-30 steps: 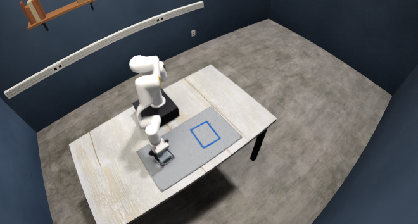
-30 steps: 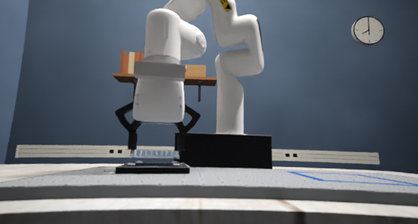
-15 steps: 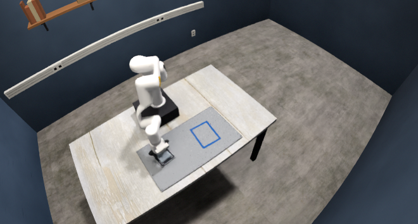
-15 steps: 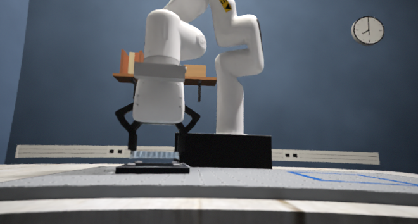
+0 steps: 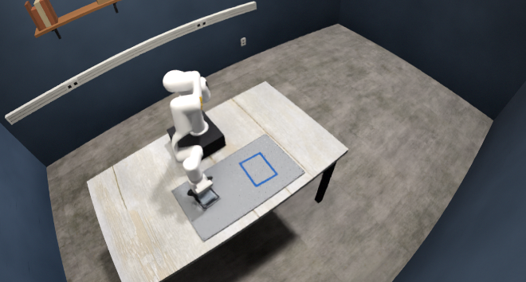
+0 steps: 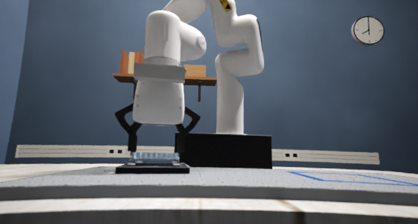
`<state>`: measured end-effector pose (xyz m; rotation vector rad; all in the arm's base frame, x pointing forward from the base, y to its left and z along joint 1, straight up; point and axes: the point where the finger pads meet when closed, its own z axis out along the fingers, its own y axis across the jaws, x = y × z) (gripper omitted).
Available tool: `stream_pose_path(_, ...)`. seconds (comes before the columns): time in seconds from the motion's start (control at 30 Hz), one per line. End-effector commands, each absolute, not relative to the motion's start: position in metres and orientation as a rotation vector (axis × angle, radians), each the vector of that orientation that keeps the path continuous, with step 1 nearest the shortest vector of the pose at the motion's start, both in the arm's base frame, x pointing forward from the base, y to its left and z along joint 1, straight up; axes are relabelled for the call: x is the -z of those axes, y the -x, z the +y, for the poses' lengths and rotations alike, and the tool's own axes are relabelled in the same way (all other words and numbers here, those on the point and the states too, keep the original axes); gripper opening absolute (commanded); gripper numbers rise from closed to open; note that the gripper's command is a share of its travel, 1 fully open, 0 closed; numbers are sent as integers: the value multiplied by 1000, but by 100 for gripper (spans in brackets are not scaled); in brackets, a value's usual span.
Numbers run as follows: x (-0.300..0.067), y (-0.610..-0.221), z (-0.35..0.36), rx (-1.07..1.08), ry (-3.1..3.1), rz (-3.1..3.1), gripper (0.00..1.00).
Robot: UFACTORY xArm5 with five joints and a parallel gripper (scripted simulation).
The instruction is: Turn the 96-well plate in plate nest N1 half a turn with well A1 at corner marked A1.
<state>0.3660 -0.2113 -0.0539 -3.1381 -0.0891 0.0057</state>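
The white arm, mounted on a black base, reaches straight down over the left end of a grey mat on the surface, with its end effector closed on the plate, one black finger against each short side. The clear plate lies level on the black nest, its underside at or just above the nest's top; whether it is fully seated, and where its cut corner points, cannot be told. A blue rectangle is outlined on the mat well to the right of the nest.
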Motion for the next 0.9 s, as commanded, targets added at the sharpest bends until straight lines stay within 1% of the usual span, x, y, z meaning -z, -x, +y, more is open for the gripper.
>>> stream_pose_path(0.0,53,-367,-212,2,3137,-89,0)
stream_pose_path(0.87,57,-367,-212,2,3137,-89,0)
